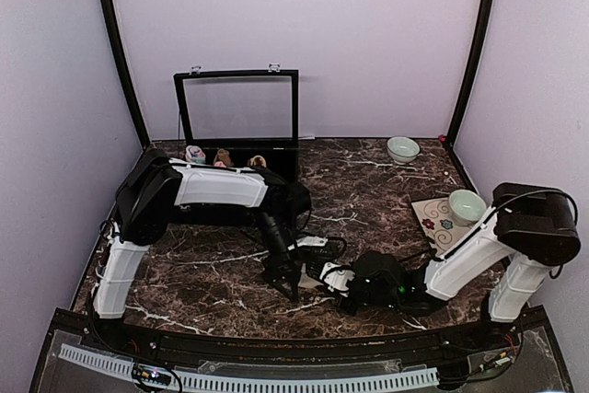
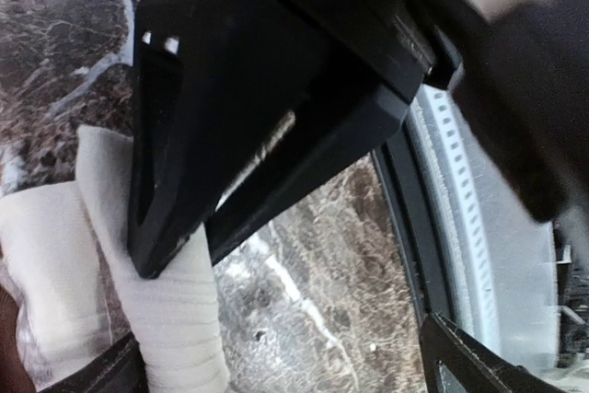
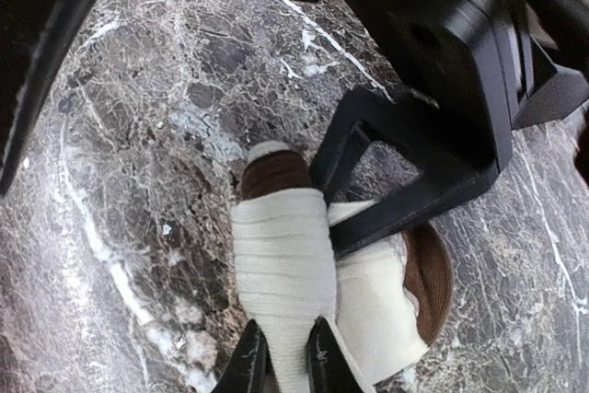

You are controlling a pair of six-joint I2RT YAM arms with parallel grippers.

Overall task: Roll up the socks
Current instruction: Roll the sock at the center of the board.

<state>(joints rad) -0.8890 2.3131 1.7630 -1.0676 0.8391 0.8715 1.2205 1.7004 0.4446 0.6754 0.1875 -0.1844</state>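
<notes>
I'm mid-roll on the cream sock [image 3: 281, 264], which lies partly coiled on the marble surface [image 3: 138, 181], its brown end showing. My right fingers [image 3: 250, 367] are narrow, pinching one end of the coil. My left fingers [image 2: 175, 190] are wide open by the sock, not gripping it. The next move, I judge, calls for winding tighter without letting the coil spring open.

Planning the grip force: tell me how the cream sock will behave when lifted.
The cream sock likely flops: it lies bent and bunched on the marble table. Probably light, being thin ribbed fabric. The right gripper pinches it narrow, so it should squash, not slip.
</notes>
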